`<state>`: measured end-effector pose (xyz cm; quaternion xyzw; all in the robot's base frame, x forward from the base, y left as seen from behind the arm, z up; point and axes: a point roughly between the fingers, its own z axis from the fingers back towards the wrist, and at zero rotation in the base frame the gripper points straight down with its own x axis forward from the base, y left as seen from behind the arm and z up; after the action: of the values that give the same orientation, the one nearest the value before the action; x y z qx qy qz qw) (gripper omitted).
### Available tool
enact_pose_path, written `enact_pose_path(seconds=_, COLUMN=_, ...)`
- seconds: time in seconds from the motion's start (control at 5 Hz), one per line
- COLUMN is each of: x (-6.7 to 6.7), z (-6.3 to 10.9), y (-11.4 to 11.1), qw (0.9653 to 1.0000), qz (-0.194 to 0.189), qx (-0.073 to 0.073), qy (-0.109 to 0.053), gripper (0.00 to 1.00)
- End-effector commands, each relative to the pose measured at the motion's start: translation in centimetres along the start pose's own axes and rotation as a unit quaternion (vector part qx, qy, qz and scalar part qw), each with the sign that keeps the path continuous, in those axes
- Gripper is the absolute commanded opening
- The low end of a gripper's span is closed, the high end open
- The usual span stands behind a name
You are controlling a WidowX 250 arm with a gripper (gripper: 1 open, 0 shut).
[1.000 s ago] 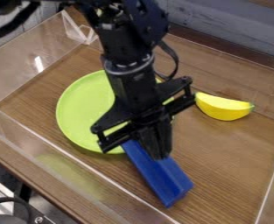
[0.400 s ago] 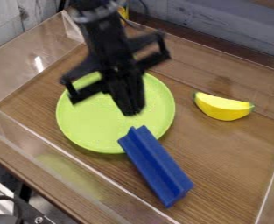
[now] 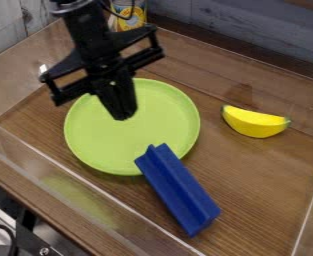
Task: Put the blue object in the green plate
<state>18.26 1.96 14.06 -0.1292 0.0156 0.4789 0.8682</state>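
The blue ridged block [image 3: 176,188] lay on the wooden table [image 3: 259,180], its upper end touching the near-right rim of the lime-green plate [image 3: 152,133], while the gripper [image 3: 120,108] hung over that plate's far-left part with its jaws clenched on nothing.

Wooden desk [image 3: 259,85], on which are laid a green plate [image 3: 85,135], a blue block [image 3: 176,188] touching the plate's rim, and a yellow banana [image 3: 254,122] apart.
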Motion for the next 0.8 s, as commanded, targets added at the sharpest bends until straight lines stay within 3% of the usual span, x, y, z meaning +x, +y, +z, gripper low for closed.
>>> enact_pose_path(seconds=0.0, x=0.6, z=0.2, y=-0.1, qw=0.9996, qz=-0.018, qx=-0.005, qy=-0.022, gripper=0.00)
enact_pose_path(seconds=0.6, x=2.0, z=-1.0, y=0.4, qw=0.9977, qz=-0.054, qx=0.011, qy=-0.040, gripper=0.00)
